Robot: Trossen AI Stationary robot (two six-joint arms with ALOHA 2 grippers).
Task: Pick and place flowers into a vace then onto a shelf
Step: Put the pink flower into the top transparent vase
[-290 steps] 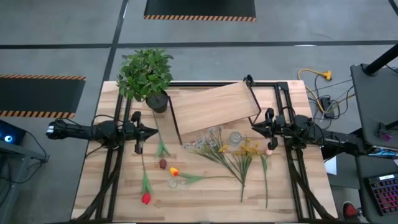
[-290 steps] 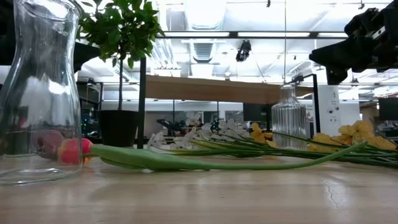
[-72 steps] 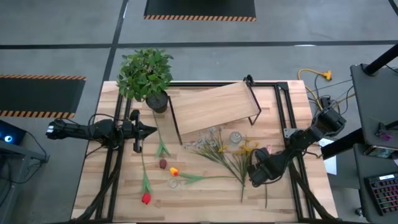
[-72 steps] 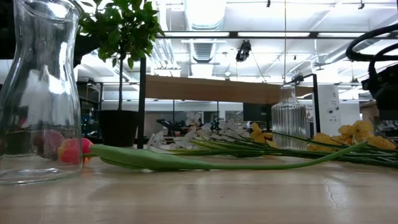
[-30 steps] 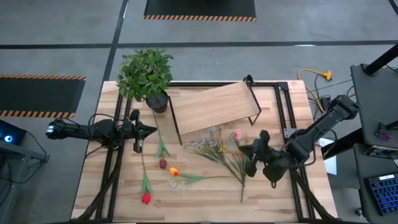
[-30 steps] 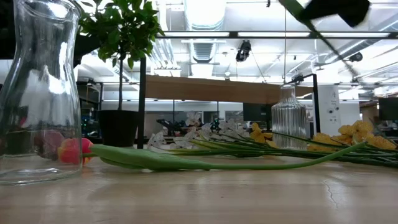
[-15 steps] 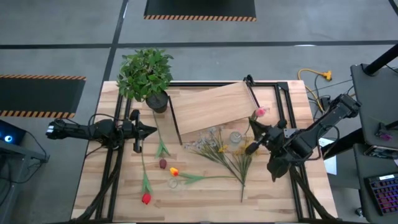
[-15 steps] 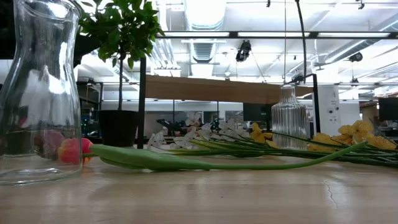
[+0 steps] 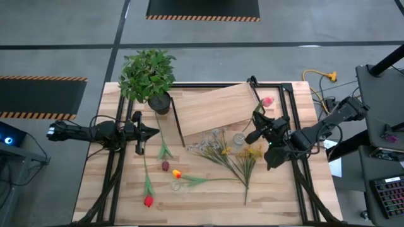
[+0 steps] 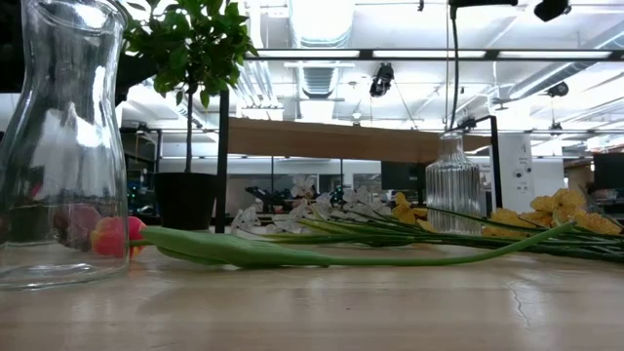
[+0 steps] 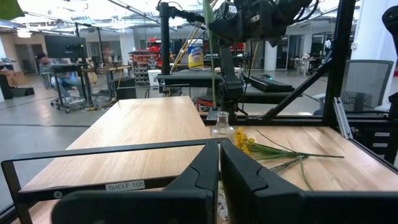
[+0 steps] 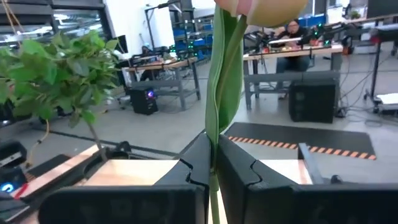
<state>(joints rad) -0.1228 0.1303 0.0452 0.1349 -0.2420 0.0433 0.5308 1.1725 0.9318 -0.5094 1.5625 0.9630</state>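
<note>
Your right gripper (image 9: 255, 123) hangs above the bench (image 9: 95, 189), over the near right corner of the shelf (image 9: 214, 108). Its fingers (image 12: 193, 168) are pressed together on the green stalk of a pink bud flower (image 12: 225, 81), which stands upright between them in the right wrist view. From above, the pink bloom (image 9: 266, 101) shows just past the shelf's right end. In the low view, the thin stalk (image 10: 454, 68) hangs straight down over the ribbed glass vase (image 10: 453, 185), its lower end at about the vase's mouth; you cannot tell from here whether it is inside the neck.

Your left gripper (image 9: 154, 132) waits over the left side of the bench, just left of the shelf's black frame, with its fingers (image 11: 199, 177) pressed together and nothing between them.

The remaining flowers lie flat on the bench. A loose bunch of yellow blooms and pale sprays (image 9: 227, 151) lies in front of the shelf, beside the ribbed vase (image 9: 238, 139). An orange tulip (image 9: 177, 173) lies toward the middle, and a red tulip (image 9: 148, 200) near the front left. A second, clear glass vase (image 10: 60, 146) stands close to the low camera. A leafy potted plant (image 9: 148, 75) stands at the far left corner, next to the shelf.
</note>
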